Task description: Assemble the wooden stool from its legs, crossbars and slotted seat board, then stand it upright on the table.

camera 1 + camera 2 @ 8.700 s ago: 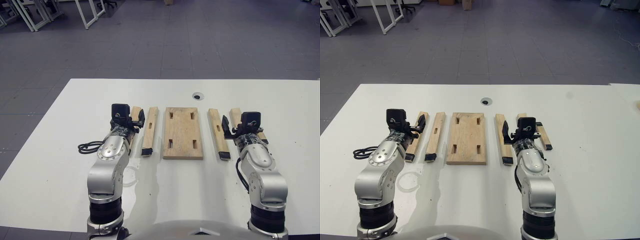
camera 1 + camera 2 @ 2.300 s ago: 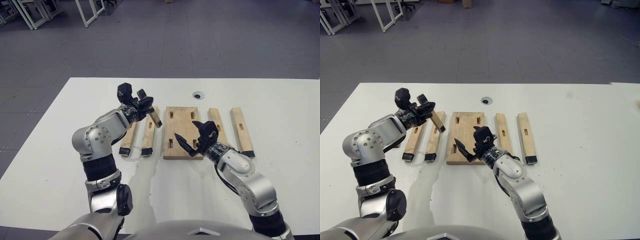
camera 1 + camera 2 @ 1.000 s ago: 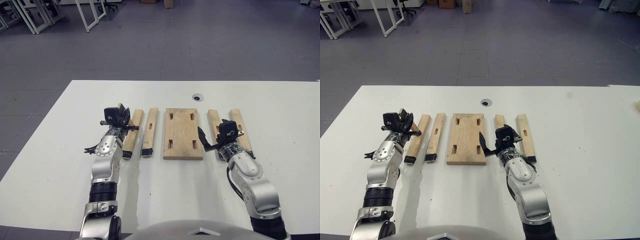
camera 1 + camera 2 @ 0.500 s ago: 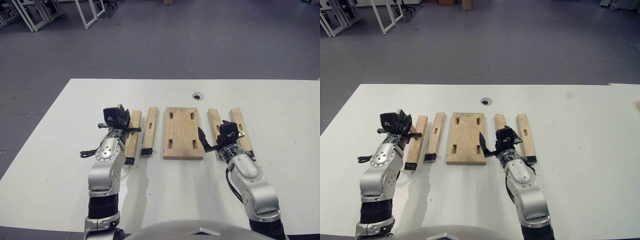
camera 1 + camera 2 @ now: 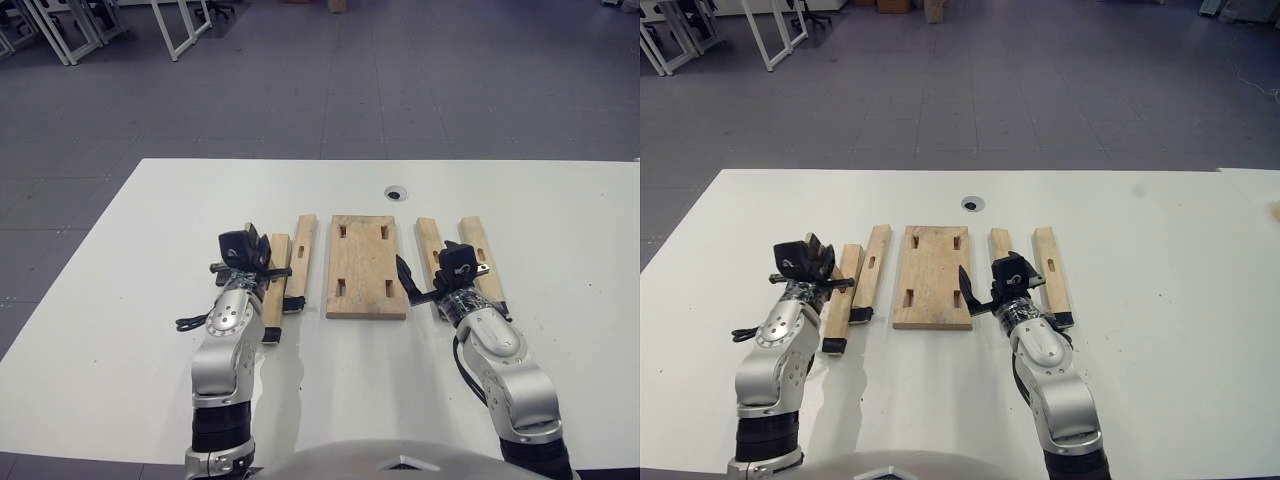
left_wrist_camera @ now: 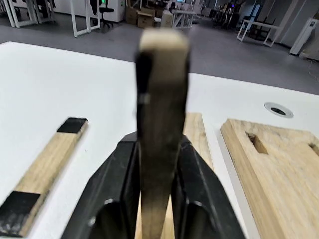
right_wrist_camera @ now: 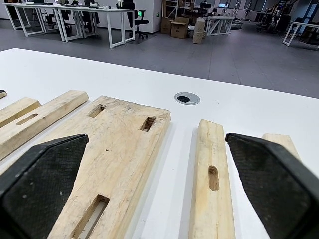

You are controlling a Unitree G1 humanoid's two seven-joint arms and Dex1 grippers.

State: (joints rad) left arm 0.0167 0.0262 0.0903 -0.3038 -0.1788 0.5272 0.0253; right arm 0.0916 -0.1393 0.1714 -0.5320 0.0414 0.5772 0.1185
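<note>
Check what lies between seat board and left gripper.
An inner leg by the seat board and an outer leg beside the left gripper, which clamps a wooden piece, both flat; left eye view shows them.

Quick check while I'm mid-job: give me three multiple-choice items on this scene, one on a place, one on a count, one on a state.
1. Where does the seat board lie?
A. Standing upright on its edge
B. Flat between two pairs of legs
C. Stacked on top of the legs

2. How many slots does the seat board have?
A. Two
B. Four
C. Six

3. What state is the left end effector in?
A. Open and empty
B. Shut on the seat board
C. Shut on a crossbar

Answers: 1 B, two legs lie on each side of it; 2 B, two slots sit near each end; 3 C, the left wrist view shows the wood clamped in it.
</note>
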